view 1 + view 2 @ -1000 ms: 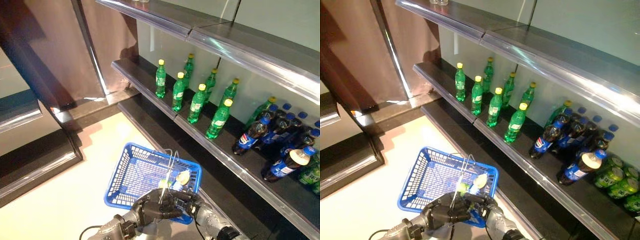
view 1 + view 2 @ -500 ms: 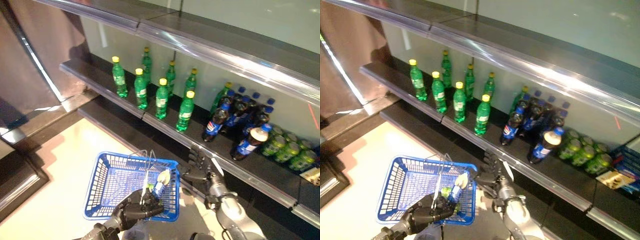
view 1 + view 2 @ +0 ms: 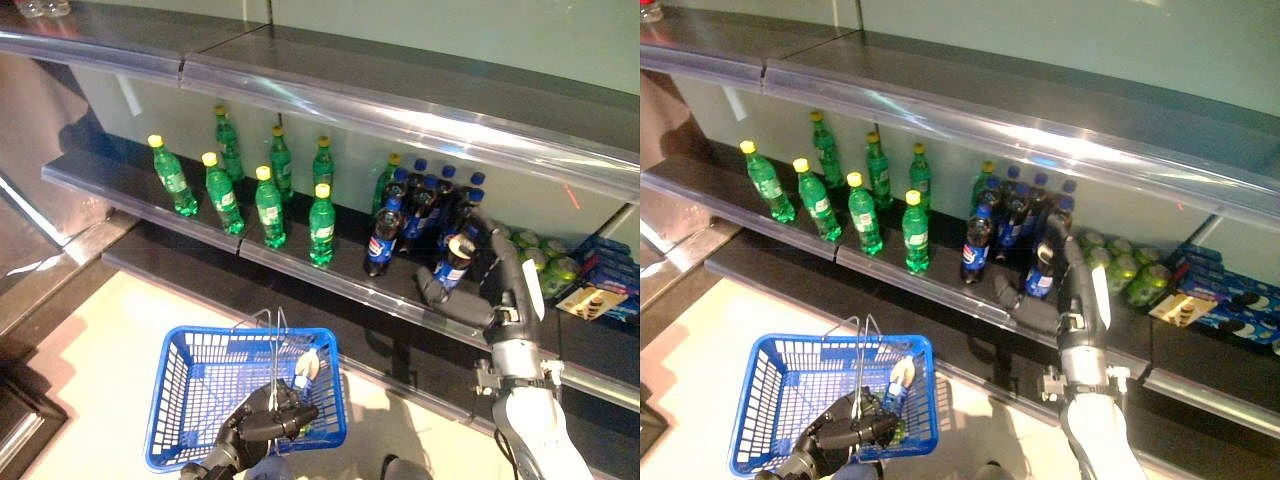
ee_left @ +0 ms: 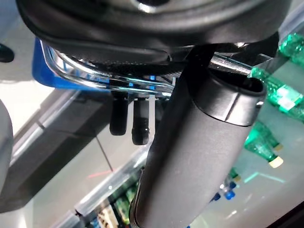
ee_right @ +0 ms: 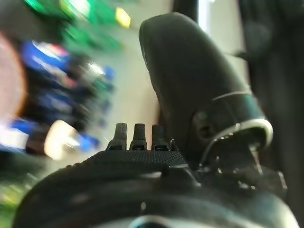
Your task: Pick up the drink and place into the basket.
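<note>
1. Currently, one drink bottle (image 3: 305,368) already lies in the blue basket (image 3: 180,400), near the basket's shelf-side rim; that part of the task appears done.
2. The left hand (image 3: 262,425) carries the basket, with its fingers curled round the wire handles (image 3: 272,335). The left wrist view confirms the fingers hooked over the metal wire.
3. The right hand (image 3: 470,290) is raised to the middle shelf (image 3: 330,275), at the cluster of dark cola bottles (image 3: 425,200). Its fingers are spread and fairly straight, with the thumb low near the shelf's front edge. It holds nothing.
4. The target appears to be the tilted cola bottle (image 3: 452,262) nearest the hand, standing just behind the shelf's front edge. Whether the fingers touch it cannot be determined.
5. Remaining steps, as a judgement: close the fingers on this bottle, lift it clear of the shelf edge, carry it to the basket and release it.
6. Orientation of the target: its long axis is near upright but leans, with the blue cap end toward the camera and the base on the shelf.
7. The bottle in the basket lies slanted, with its cap toward the shelf-side rim.
8. The green bottles (image 3: 268,205) stand upright along the left part of the same shelf, well apart from the hand.
</note>
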### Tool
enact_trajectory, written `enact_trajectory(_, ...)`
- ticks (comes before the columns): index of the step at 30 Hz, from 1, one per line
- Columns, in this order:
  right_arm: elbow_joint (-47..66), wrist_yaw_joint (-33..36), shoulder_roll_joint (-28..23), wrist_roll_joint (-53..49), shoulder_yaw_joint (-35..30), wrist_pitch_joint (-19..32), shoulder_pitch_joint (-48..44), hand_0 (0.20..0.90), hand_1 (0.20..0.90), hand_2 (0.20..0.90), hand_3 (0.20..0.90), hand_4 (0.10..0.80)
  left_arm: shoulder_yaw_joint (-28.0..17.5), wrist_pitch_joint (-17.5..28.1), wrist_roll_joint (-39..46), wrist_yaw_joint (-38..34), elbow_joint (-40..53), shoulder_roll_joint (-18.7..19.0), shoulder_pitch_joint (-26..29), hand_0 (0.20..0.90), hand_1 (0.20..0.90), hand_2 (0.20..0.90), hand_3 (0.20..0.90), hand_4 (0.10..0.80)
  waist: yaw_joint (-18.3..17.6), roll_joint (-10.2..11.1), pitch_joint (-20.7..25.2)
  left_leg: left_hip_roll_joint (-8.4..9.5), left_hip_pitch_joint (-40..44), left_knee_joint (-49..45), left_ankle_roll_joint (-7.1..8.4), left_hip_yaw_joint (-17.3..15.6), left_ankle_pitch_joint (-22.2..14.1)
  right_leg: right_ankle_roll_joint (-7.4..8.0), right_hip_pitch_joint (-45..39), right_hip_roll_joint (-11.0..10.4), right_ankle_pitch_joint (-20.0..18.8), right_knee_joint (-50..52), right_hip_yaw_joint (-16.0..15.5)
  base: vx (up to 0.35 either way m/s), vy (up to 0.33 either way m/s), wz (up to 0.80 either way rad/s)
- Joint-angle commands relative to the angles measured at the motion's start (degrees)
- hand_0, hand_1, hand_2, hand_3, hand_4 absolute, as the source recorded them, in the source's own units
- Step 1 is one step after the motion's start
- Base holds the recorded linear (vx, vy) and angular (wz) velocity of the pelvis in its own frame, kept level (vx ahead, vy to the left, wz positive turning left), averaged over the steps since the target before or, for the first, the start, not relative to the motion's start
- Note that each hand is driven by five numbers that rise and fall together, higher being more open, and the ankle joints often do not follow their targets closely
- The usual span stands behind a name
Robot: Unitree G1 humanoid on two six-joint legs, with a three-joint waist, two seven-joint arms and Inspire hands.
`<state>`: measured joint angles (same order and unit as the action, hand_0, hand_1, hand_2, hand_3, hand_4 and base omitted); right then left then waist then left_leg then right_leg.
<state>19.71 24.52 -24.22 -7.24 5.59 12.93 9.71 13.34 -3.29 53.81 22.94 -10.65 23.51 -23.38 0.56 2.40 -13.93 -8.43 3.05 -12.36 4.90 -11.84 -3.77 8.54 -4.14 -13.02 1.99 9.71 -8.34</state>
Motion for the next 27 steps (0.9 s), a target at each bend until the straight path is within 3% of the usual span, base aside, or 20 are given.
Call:
enact_trajectory(1, 3.2, 6.8, -0.6, 5.5, -3.2, 5.8, -5.9, 0.900, 0.900, 0.900, 0.900, 0.800, 0.5, 14.1, 8.2, 8.0, 15.0, -2.9, 6.4, 0.300, 0.300, 0.300, 0.200, 0.100, 1.0, -1.5, 4.7, -3.12, -0.2, -3.6, -0.01, 0.6, 5.8, -1.68, -3.4, -0.7, -3.9, -2.1, -0.6, -0.022, 0.021, -0.04)
enact_trajectory(9, -1.8, 16.1, 0.9, 9.1, -1.4, 2.8, -9.9, 0.900, 0.900, 0.900, 0.900, 0.800, 3.2, 15.7, 8.6, 7.2, 13.1, -3.3, 7.6, 0.300, 0.300, 0.300, 0.200, 0.100, 1.5, -2.5, 4.8, -2.74, -0.1, -2.1, 0.14, 0.4, 5.6, -1.75, -3.7, -1.0, -4.3, -3.1, -0.9, 0.000, 0.000, 0.00)
enact_trajectory(14, -8.4, 18.1, 1.9, 9.3, 1.0, -0.1, -12.2, 0.900, 0.900, 0.900, 0.900, 0.800, 4.7, 15.9, 8.6, 7.6, 11.7, -3.4, 8.2, 0.300, 0.300, 0.300, 0.200, 0.100, 2.3, -2.8, 5.0, -1.87, 0.3, 0.1, 0.03, 0.8, 4.9, -1.37, -3.8, -1.5, -5.0, -4.1, -1.5, 0.000, 0.000, 0.00)
enact_trajectory(22, -20.3, 25.0, 4.7, 8.3, 1.8, -0.6, -16.2, 0.900, 0.900, 0.900, 0.900, 0.800, 5.9, 15.9, 8.3, 9.1, 10.5, -3.3, 8.3, 0.300, 0.300, 0.300, 0.200, 0.100, 3.8, -3.2, 5.3, -0.57, 1.4, 4.2, -0.21, 2.1, 5.6, -0.80, -3.8, -1.7, -6.1, -6.0, -2.3, 0.006, 0.005, 0.06)
enact_trajectory(27, -27.0, 25.7, 5.8, 5.1, 1.6, -2.0, -22.6, 0.900, 0.900, 0.900, 0.900, 0.800, 7.0, 15.3, 8.1, 9.6, 9.6, -3.0, 9.3, 0.300, 0.300, 0.300, 0.200, 0.100, 5.1, -3.7, 4.9, -0.25, 1.0, 4.2, -0.16, 3.6, 5.7, -1.15, -3.5, -1.6, -6.2, -5.8, -3.1, 0.008, -0.005, 0.11)
